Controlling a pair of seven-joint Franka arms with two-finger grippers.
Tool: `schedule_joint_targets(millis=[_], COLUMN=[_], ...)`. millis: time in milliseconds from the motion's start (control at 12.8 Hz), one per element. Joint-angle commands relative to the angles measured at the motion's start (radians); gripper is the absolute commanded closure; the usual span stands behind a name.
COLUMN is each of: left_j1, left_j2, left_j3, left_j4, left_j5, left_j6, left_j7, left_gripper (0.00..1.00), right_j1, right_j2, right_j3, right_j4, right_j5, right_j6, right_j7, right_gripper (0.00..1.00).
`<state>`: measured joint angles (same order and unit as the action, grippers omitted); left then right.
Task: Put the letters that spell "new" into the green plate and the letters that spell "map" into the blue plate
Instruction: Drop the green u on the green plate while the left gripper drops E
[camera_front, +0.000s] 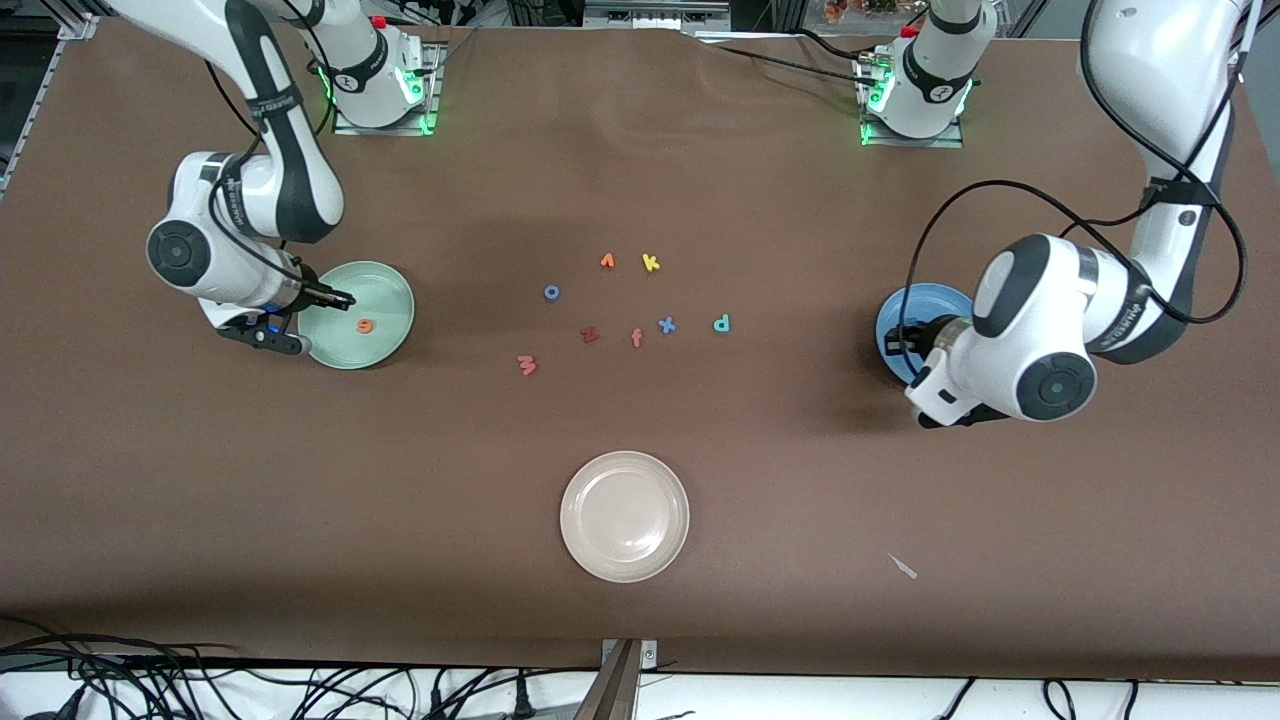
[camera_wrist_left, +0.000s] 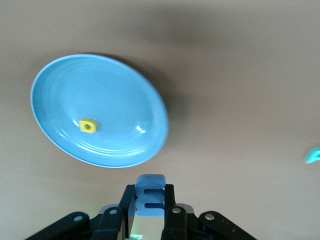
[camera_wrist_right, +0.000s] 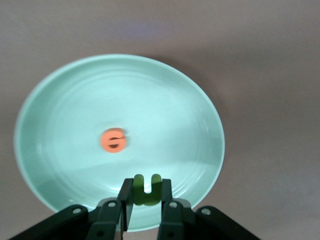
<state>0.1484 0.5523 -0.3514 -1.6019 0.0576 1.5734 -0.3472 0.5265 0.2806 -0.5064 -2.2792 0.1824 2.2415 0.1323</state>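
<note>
My right gripper (camera_wrist_right: 146, 185) is shut on the green "n" (camera_wrist_right: 147, 199) and hangs over the edge of the green plate (camera_wrist_right: 75, 100). The orange "e" (camera_wrist_right: 113, 140) lies in that plate (camera_front: 385, 295). My left gripper (camera_wrist_left: 149, 192) is shut on the blue "m" (camera_wrist_left: 150, 181), just off the rim of the blue plate (camera_wrist_left: 115, 90), which holds the yellow "a" (camera_wrist_left: 88, 125). The pink "w" (camera_front: 526, 365) and teal "p" (camera_front: 721, 323) lie on the table mid-way between the plates. In the front view the left arm covers part of the blue plate (camera_front: 930, 300).
Loose letters lie around the table's middle: blue "o" (camera_front: 551, 292), an orange letter (camera_front: 607, 261), yellow "k" (camera_front: 650, 262), dark red "z" (camera_front: 589, 335), salmon "f" (camera_front: 636, 338), blue "x" (camera_front: 666, 324). A cream-white plate (camera_front: 625, 560) sits nearer the front camera.
</note>
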Motion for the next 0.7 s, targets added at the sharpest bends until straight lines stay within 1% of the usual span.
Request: schedule_joint_targets(millis=[0,78,156,312,390,468,546,624], left_j1=[0.083,0.103,0.124,0.129,0.131,0.128,0.129,0.131], left_j2=[-0.003,0.000,0.003,0.037,0.050,0.060,0.061,0.057], left_j3=[-0.009,-0.009,-0.011,-0.011,-0.011,-0.011,-0.011,-0.011], left_j4=[-0.123,-0.171,-0.200,-0.214,-0.219,-0.234,-0.254,-0.257], left_j5=[0.049,0.071,0.073,0.073,0.073,0.071,0.073,0.073], left_j6=[0.084,0.144,0.195,0.220,0.235,0.266,0.290,0.290], left_j7=[0.138,0.146,0.148,0.148,0.148,0.146,0.146,0.146], left_gripper=[0.90,0.89,0.88,0.86,0.85,0.83,0.77,0.57], right_j1=[-0.057,-0.063,-0.063,-0.054,-0.040,-0.034,-0.031,-0.030], right_j2=[0.049,0.054,0.054,0.037,0.026,0.025,0.026,0.028], right_j3=[0.005,0.005,0.005,0.022,0.037,0.054,0.075,0.097], right_j4=[-0.010,-0.008,-0.006,0.004,0.030,0.070,0.125,0.182], right_j5=[0.104,0.124,0.126,0.126,0.126,0.126,0.124,0.118], right_j6=[0.024,0.023,0.015,-0.005,-0.026,-0.067,-0.132,-0.181], right_j7=[-0.144,-0.151,-0.151,-0.128,-0.102,-0.044,0.002,-0.005], right_gripper=[0.50,0.07,0.00,0.00,0.00,0.00,0.00,0.00])
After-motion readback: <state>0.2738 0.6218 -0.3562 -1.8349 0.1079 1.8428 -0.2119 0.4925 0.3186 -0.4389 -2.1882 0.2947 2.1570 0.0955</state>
